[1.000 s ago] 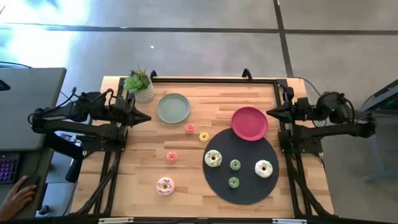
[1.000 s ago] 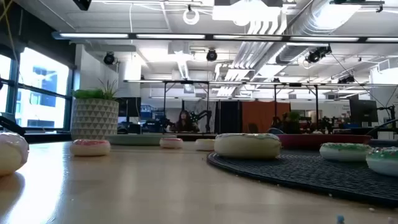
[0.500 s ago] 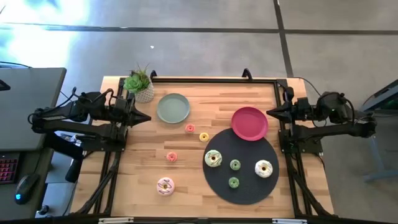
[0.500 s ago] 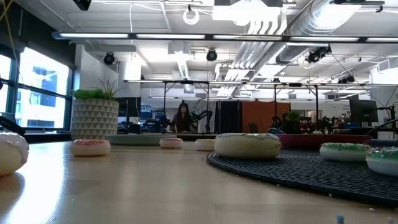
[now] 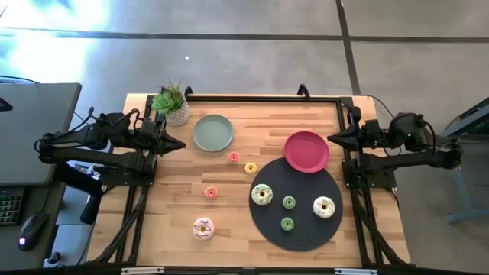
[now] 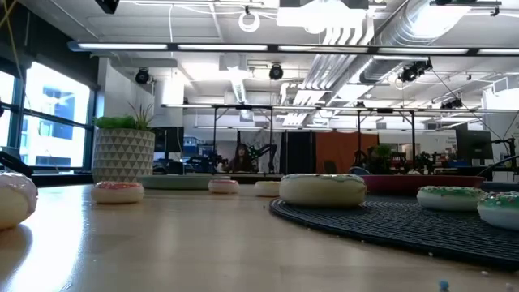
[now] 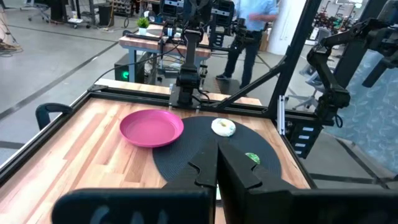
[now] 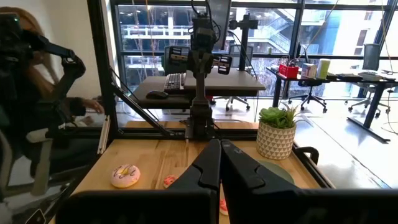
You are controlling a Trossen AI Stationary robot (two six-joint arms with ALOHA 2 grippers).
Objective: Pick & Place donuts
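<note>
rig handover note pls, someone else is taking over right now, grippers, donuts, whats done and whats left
Left gripper: parked at the table's left edge, fingers shut, holding nothing.
Right gripper: parked at the right edge, fingers shut, holding nothing.
On the black mat: white-green donut, white donut, two small green donuts.
On bare wood: red donut, yellow donut, salmon donut, pink sprinkled donut.
Pink plate and sage-green plate hold nothing.
Done: no donut is on a plate.
Left: apparently all eight donuts.
</note>
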